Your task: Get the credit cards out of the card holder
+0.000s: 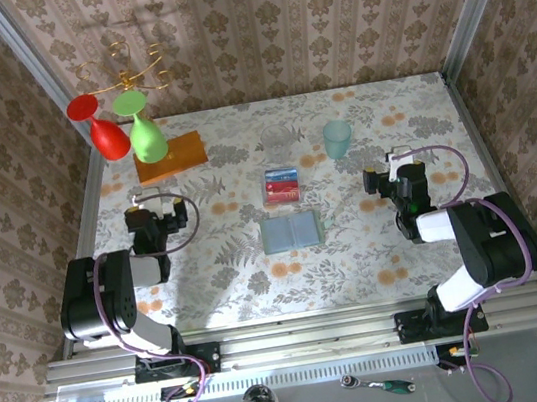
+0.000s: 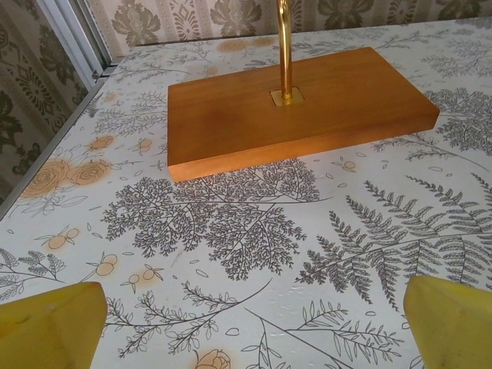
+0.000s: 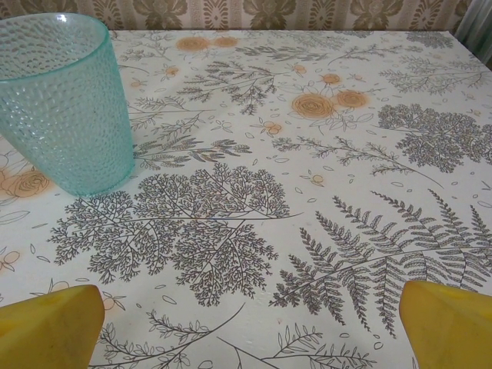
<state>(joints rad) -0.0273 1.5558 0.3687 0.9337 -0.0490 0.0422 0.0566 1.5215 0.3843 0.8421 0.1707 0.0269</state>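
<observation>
Fern-and-flower print tablecloth (image 1: 218, 269) covers the table, damask wallpaper on the walls around it. Centre of the top view: card holder (image 1: 291, 231) lies open and flat, both pale grey-green panels face up. Just above it in frame the credit cards (image 1: 282, 186) sit in a small stack, red with a blue band on the top one, apart from the holder and not touching it. Centre left of the top view: left gripper (image 1: 147, 207), jaws spread wide, nothing between them. On its wrist cam the yellow fingertips (image 2: 50, 327) sit in the bottom corners with bare cloth between. The orange wooden block (image 2: 300, 108) is ahead in the upper half, with a brass rod (image 2: 285, 46) rising from its middle. In the top view that block is at upper left, with a red glass (image 1: 100, 125) and a green glass (image 1: 144, 129) hanging from the gold stand on it. Centre right of the top view: right gripper (image 1: 393, 172), also wide open and empty. Its wrist cam has the teal cup (image 3: 61, 100) upright at upper left. In the top view the cup stands right of a clear glass (image 1: 275, 139). Both grippers are well apart from holder and cards.
</observation>
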